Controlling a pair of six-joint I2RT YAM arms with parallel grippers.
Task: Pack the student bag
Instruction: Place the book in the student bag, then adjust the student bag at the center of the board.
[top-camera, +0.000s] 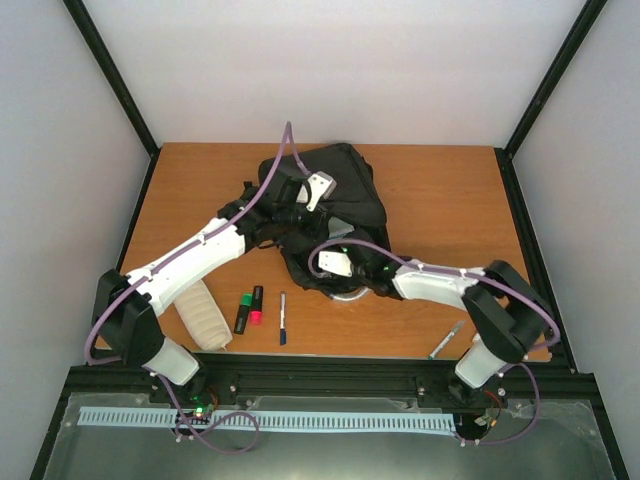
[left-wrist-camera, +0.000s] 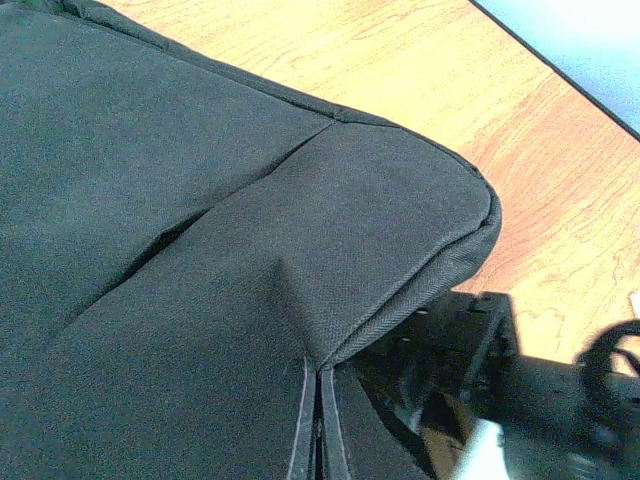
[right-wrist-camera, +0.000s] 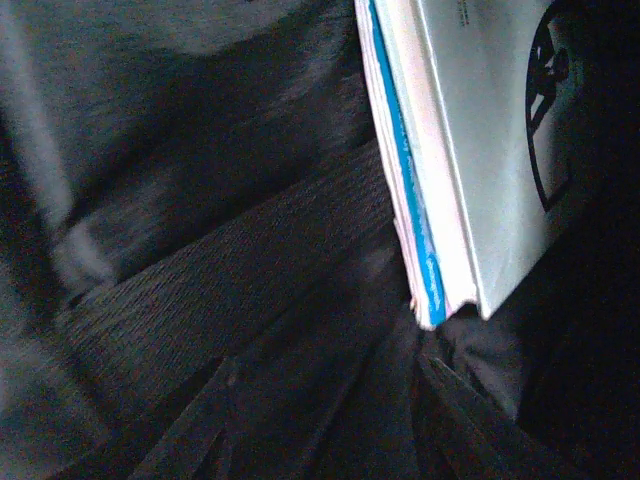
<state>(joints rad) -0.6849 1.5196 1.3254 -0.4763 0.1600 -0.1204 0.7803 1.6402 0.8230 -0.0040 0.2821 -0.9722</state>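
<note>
Closest, by the near edge: one pouch (top-camera: 203, 322), two markers (top-camera: 243, 313), two pens (top-camera: 283, 318); far worktop (top-camera: 190, 175) corners open. Left fingers (left-wrist-camera: 304, 440) pinch the student bag (top-camera: 355, 190); right fingers (right-wrist-camera: 460, 410), cannot tell.

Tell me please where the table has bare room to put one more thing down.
Bare wood lies right of the bag, up to the far right corner of the table, and left of it at the far left corner. A smaller patch lies between the blue pen and the silver pen. Crowded: the near left, with pouch and markers.
</note>
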